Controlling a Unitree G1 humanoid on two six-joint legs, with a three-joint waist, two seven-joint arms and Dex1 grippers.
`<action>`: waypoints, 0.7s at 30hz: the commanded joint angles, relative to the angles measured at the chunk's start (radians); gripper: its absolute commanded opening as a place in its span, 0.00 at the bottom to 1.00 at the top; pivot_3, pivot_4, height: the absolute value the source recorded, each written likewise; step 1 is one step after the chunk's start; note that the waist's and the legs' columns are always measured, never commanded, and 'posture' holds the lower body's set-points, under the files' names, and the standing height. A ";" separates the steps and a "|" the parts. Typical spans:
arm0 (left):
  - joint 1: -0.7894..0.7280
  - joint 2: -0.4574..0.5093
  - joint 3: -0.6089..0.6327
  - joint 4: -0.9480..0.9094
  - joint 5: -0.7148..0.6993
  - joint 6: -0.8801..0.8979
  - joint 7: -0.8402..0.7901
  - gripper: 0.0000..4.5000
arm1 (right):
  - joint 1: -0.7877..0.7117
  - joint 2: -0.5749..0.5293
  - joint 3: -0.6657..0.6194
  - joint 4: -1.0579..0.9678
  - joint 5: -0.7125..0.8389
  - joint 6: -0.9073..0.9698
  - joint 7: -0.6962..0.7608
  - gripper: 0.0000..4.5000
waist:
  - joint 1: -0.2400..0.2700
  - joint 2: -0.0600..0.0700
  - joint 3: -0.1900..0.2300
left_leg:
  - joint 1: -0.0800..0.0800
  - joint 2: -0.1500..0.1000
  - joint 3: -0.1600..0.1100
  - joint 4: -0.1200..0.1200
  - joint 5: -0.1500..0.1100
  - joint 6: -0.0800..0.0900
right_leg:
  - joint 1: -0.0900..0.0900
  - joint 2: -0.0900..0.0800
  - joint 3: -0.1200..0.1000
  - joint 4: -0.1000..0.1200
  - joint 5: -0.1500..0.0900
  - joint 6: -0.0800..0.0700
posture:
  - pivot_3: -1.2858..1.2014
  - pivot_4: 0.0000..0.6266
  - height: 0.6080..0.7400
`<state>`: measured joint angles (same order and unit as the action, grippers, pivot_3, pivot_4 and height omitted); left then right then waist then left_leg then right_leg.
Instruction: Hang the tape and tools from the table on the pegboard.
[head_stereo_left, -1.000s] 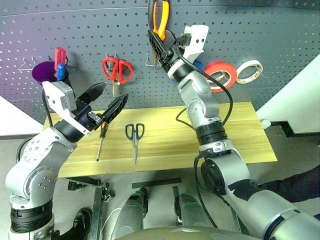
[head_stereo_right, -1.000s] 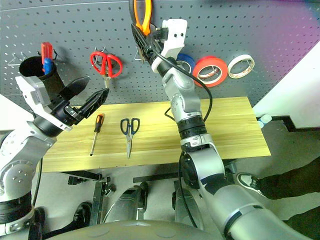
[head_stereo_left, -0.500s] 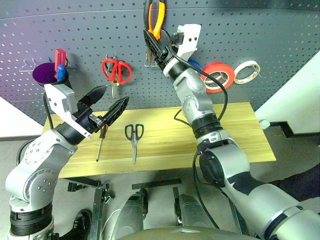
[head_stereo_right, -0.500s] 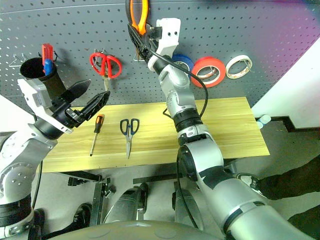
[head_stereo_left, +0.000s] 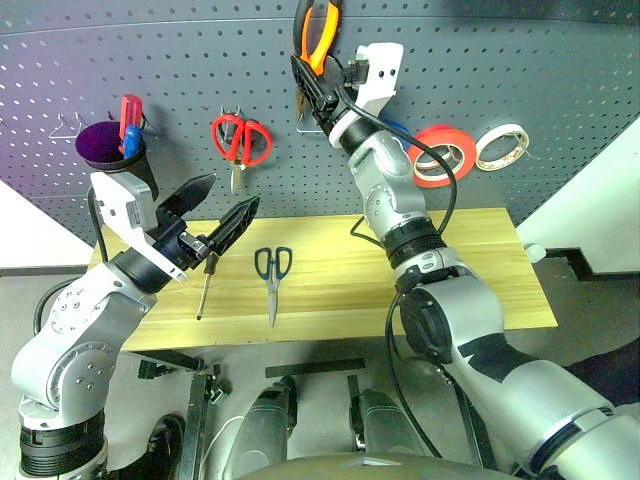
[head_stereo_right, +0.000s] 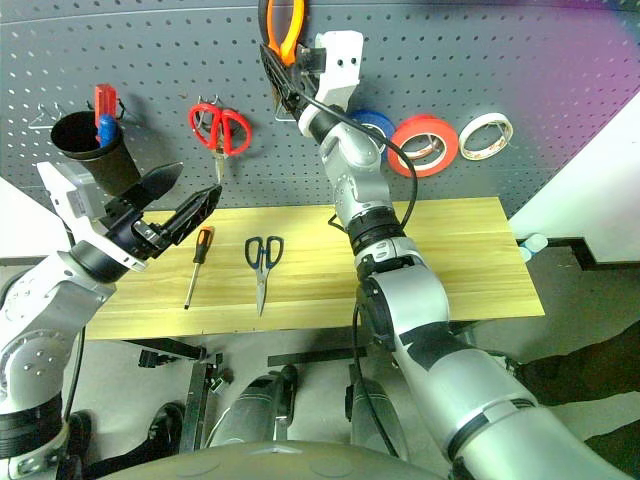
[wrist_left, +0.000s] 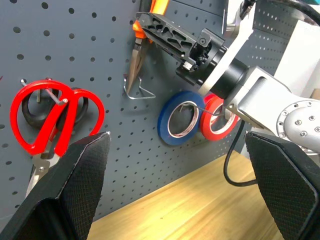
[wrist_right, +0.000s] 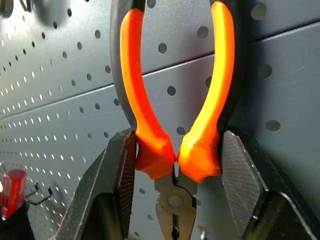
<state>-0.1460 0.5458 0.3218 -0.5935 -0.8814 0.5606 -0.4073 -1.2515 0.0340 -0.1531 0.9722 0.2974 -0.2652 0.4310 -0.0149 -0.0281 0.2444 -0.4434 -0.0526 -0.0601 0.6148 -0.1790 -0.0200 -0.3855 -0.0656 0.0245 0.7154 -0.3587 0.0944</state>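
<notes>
Red tape (head_stereo_left: 440, 155) already hangs on pegboard (head_stereo_left: 560, 90); right hand (wrist_right: 175, 165) clamped on pliers (head_stereo_left: 318, 30) at board, left hand (head_stereo_left: 216, 205) spread empty, screwdriver (head_stereo_left: 206, 284) and scissors (head_stereo_left: 271, 280) still on tabletop (head_stereo_left: 480, 270).

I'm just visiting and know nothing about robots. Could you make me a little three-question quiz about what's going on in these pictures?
1. True or false: the right gripper is shut on the pliers up against the pegboard.
2. Which tools lie on the table? A) screwdriver and blue-handled scissors B) red-handled scissors and pliers C) a hammer
3. Fill in: the red tape hangs on the pegboard between a blue roll and a ____ roll.

Key
1. True; its fingers clamp the orange handles.
2. A: the screwdriver and blue-handled scissors lie below the open left gripper.
3. Whitish: the whitish roll hangs nearest the board's right end.
</notes>
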 joint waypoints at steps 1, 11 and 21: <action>0.002 -0.002 -0.001 -0.039 -0.008 -0.012 0.003 1.00 | -0.029 -0.015 0.005 -0.001 -0.031 -0.042 -0.002 0.46 | 0.001 0.000 0.000 | 0.000 0.000 0.000 0.000 0.000 0.000 | 0.000 0.000 0.000 0.000 0.000 0.000 | 0.57 0.34 1.00; 0.005 0.003 0.003 -0.038 -0.010 -0.013 0.000 1.00 | -0.033 -0.031 0.002 -0.033 -0.046 -0.037 0.018 0.46 | 0.002 0.000 0.000 | 0.000 0.000 0.000 0.000 0.000 0.000 | 0.000 0.000 0.000 0.000 0.000 0.000 | 0.57 0.34 1.00; 0.003 0.012 0.008 -0.036 -0.012 -0.009 -0.003 1.00 | 0.018 -0.020 0.031 -0.011 -0.108 -0.076 0.000 0.46 | 0.002 0.000 0.001 | 0.000 0.000 0.000 -0.001 0.000 0.000 | 0.000 0.000 0.000 -0.001 0.000 0.000 | 0.57 0.36 1.00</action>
<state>-0.1361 0.5483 0.3171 -0.5936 -0.8820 0.5606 -0.4082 -1.2219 0.0127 -0.1235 0.9854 0.1941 -0.3123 0.4358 -0.0131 -0.0279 0.2450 -0.4436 -0.0526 -0.0604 0.6135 -0.1790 -0.0200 -0.3852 -0.0658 0.0245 0.7137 -0.3589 0.0941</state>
